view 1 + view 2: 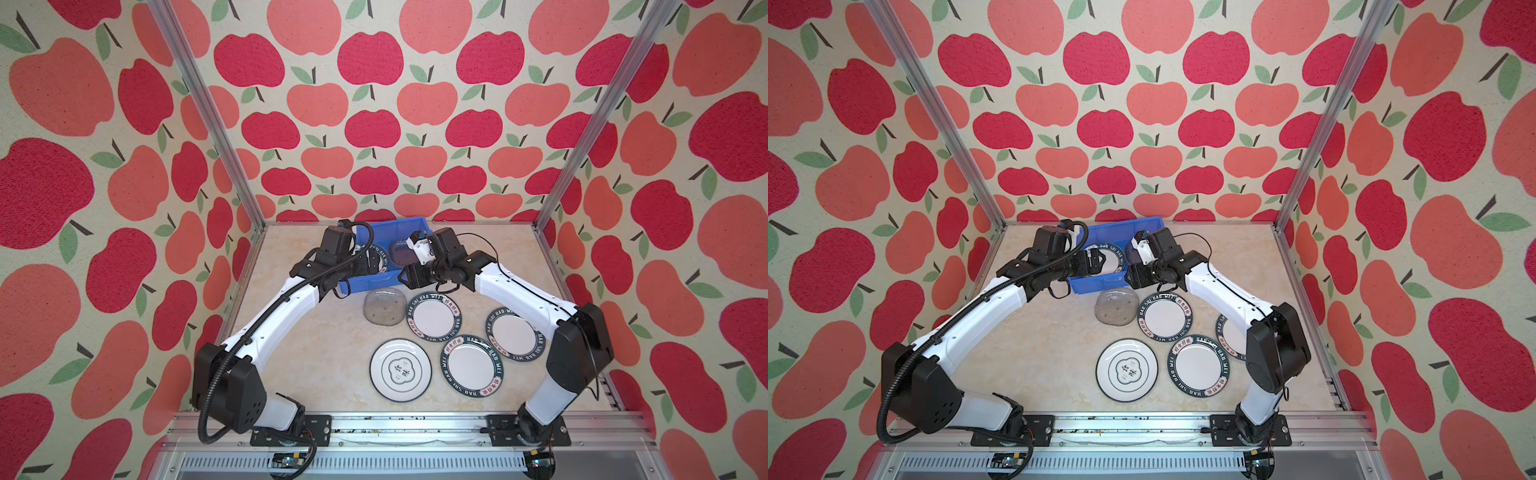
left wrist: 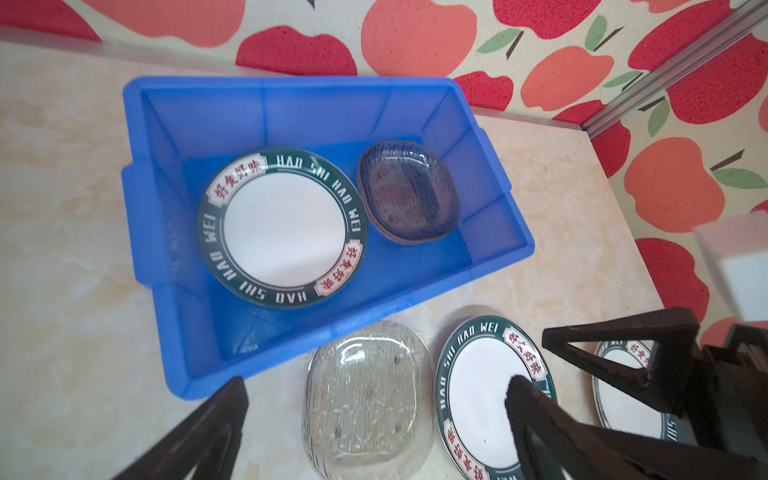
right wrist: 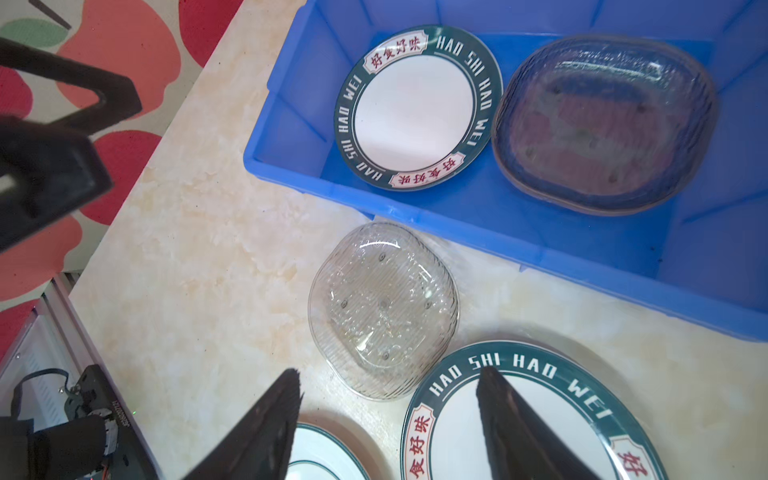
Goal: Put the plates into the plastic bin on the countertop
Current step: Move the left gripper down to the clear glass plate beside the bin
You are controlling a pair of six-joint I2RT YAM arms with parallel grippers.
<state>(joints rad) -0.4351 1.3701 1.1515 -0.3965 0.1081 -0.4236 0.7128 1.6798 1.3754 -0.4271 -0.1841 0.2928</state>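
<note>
The blue plastic bin (image 1: 399, 222) (image 2: 291, 83) stands at the back of the countertop (image 1: 316, 357). In it lie a green-rimmed white plate (image 2: 282, 226) (image 3: 415, 108) and a stack of grey glass plates (image 2: 409, 195) (image 3: 602, 124). In front of the bin a single glass plate (image 1: 384, 306) (image 3: 382, 307) rests on the marble. Three more green-rimmed plates (image 1: 434, 318) (image 1: 471, 365) (image 1: 513, 334) and an emblem plate (image 1: 401, 370) lie nearer the front. My left gripper (image 2: 376, 386) (image 1: 370, 262) hangs open over the bin's near wall. My right gripper (image 3: 388, 374) (image 1: 409, 278) is open too, holding nothing.
Apple-patterned walls close in the back and both sides. Aluminium posts (image 1: 582, 158) stand at the back corners. A frame rail (image 1: 395, 428) with both arm bases runs along the front edge. The two grippers hover close together near the bin's front wall.
</note>
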